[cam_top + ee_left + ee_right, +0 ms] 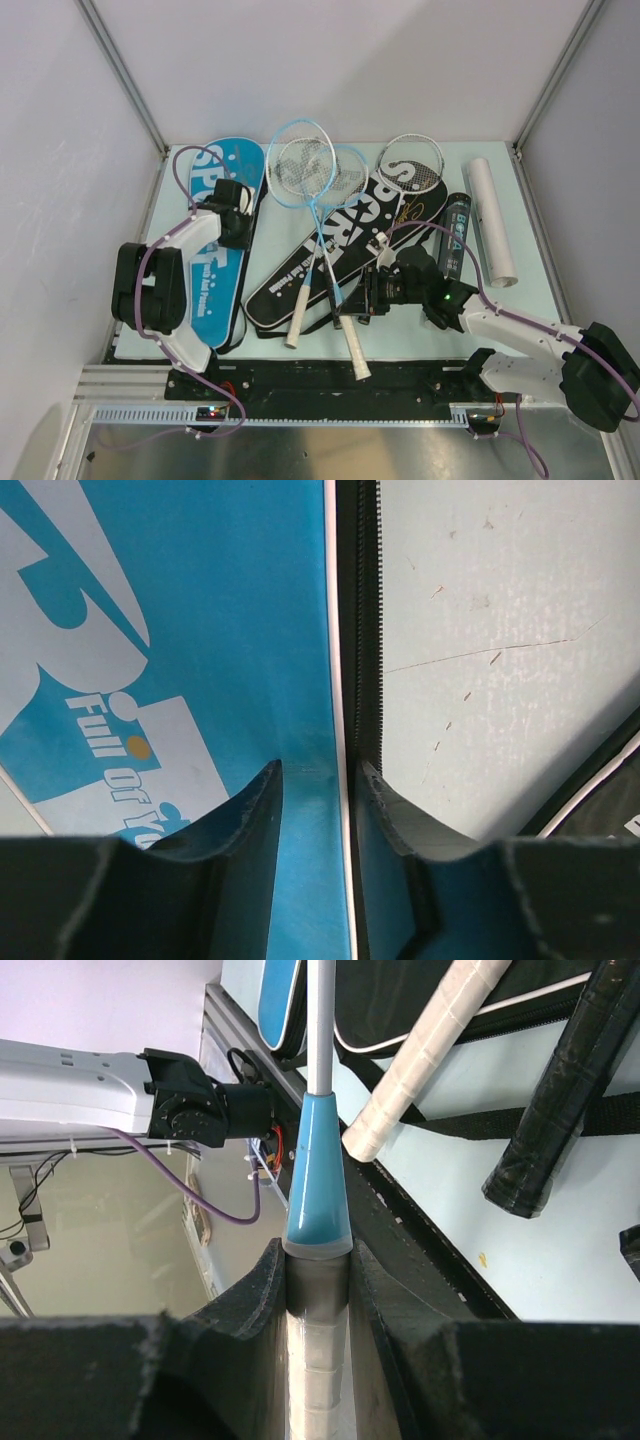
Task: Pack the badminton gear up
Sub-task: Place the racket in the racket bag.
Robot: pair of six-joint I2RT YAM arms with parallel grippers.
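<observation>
Racket (318,1175), with a white tape-wrapped grip and a glossy blue cone, is clenched between the matte black pads (250,1300) of the right gripper (318,1255). It is held up above the near edge of the pale table (528,250), its thin shaft running onward. The left gripper (320,772) stands parted. Its fingers straddle the white piping and black zipper along the flat blue bag (200,600) without pinching them. Other rackets (297,322) lie across the black bag (270,290). A black tube (455,235) and a white tube (492,220) lie to its right. What the bags and tubes hold cannot be seen.
</observation>
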